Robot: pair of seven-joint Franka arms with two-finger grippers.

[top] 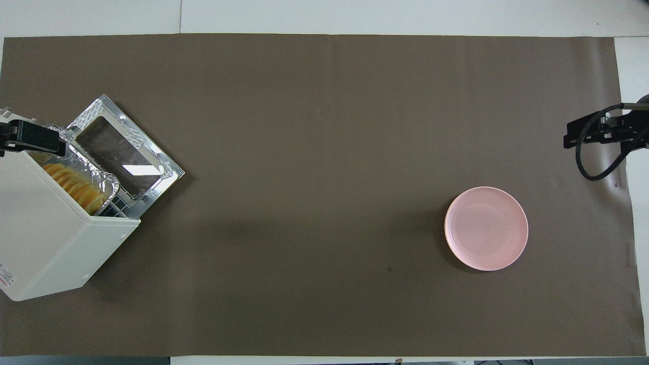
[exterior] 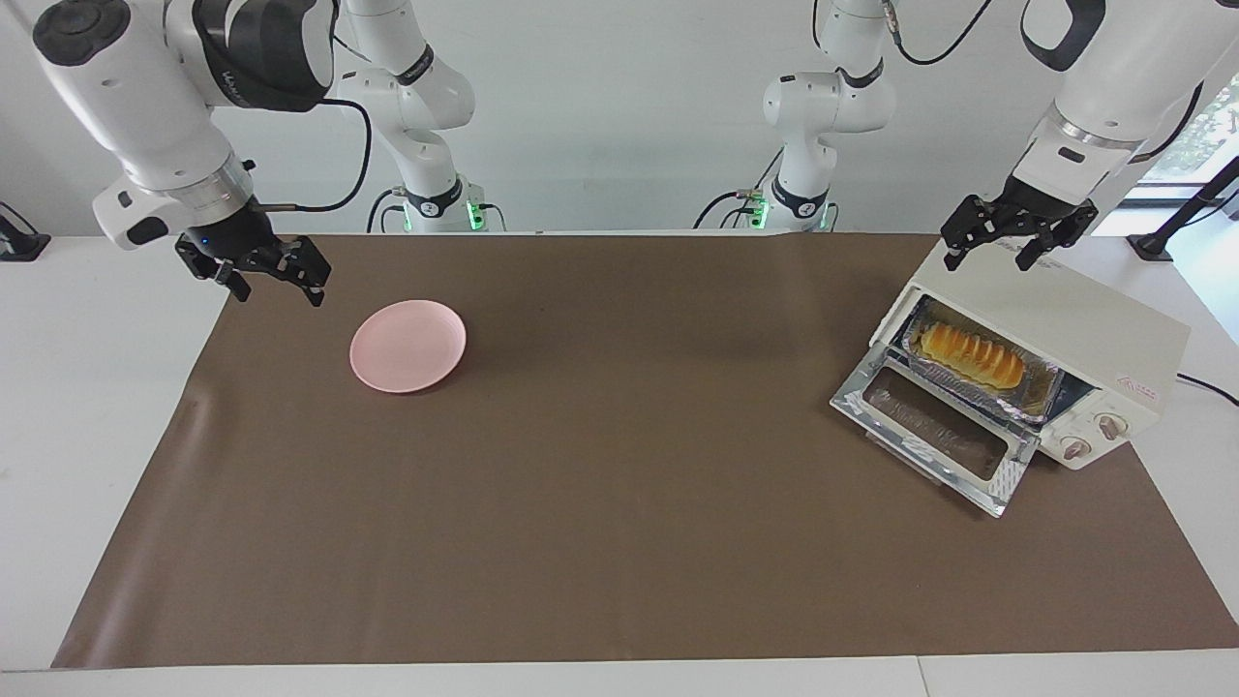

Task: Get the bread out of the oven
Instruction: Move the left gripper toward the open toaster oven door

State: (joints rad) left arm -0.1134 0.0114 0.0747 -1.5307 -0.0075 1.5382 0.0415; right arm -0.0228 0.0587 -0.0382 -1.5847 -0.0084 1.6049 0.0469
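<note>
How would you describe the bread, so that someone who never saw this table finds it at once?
Look at the cream-white oven at the left arm's end of the table, its glass door folded down open. Inside sits a crinkled silver foil tray, and in it lies the bread: a small golden loaf, the only ridged, yellow thing there.

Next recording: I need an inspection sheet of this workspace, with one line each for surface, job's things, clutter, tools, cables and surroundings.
Surface: brown mat over a white table.
Job's things: oven at the left arm's end, door dropped open; bread lies in a foil tray inside.
Clutter: pink plate, bare, toward the right arm's end.
Tools: left tool open, empty, over the oven's top; right tool open, empty, over the mat's edge at the right arm's end.
Cables: black cable loops on the right arm; a cord leaves the oven.
Surroundings: white wall, window at the left arm's end.
</note>
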